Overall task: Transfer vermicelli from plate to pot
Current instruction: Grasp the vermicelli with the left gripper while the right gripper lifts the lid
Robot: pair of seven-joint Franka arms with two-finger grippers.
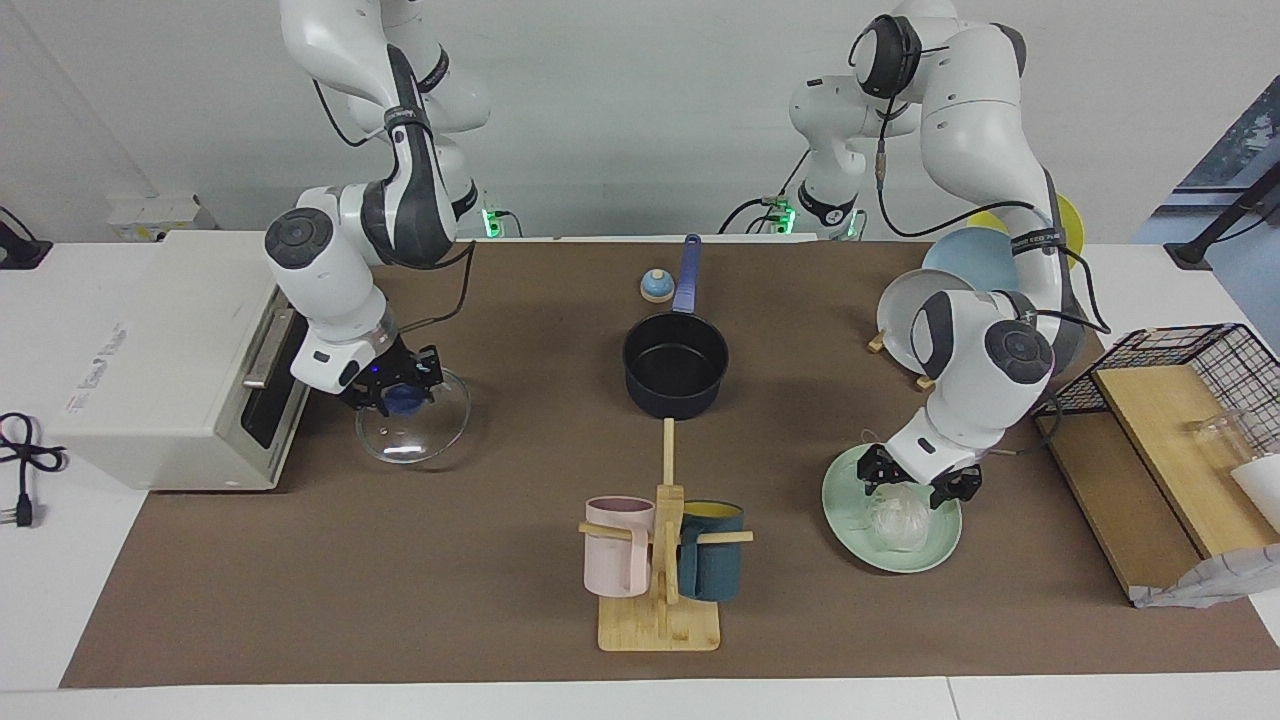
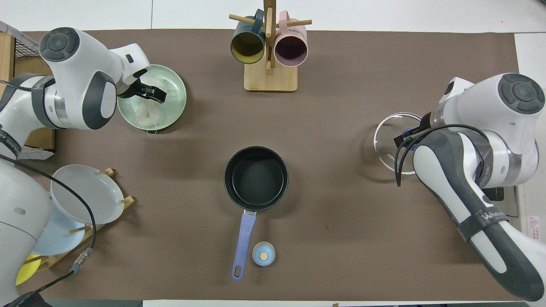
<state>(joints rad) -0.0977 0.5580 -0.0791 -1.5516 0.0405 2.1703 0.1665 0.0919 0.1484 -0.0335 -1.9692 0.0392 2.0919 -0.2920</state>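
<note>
The vermicelli point(image 1: 897, 520) is a whitish clump on the mint-green plate point(image 1: 845, 505), toward the left arm's end of the table. It also shows in the overhead view point(image 2: 147, 113), on the plate point(image 2: 172, 81). My left gripper point(image 1: 915, 488) is open just above the clump, its fingers point(image 1: 875, 468) on either side of it; overhead it point(image 2: 143, 96) covers part of the plate. The dark pot point(image 1: 676, 365) with its blue handle point(image 1: 688, 272) stands mid-table, empty point(image 2: 256, 178). My right gripper point(image 1: 395, 388) is at the blue knob of a glass lid point(image 1: 413, 425).
A wooden mug rack point(image 1: 660, 600) with a pink and a dark teal mug stands farther from the robots than the pot. A white oven point(image 1: 170, 360) is beside the lid. A plate rack with a grey plate point(image 1: 905, 320), a wire basket point(image 1: 1200, 370) and a small blue knob point(image 1: 656, 287) are present.
</note>
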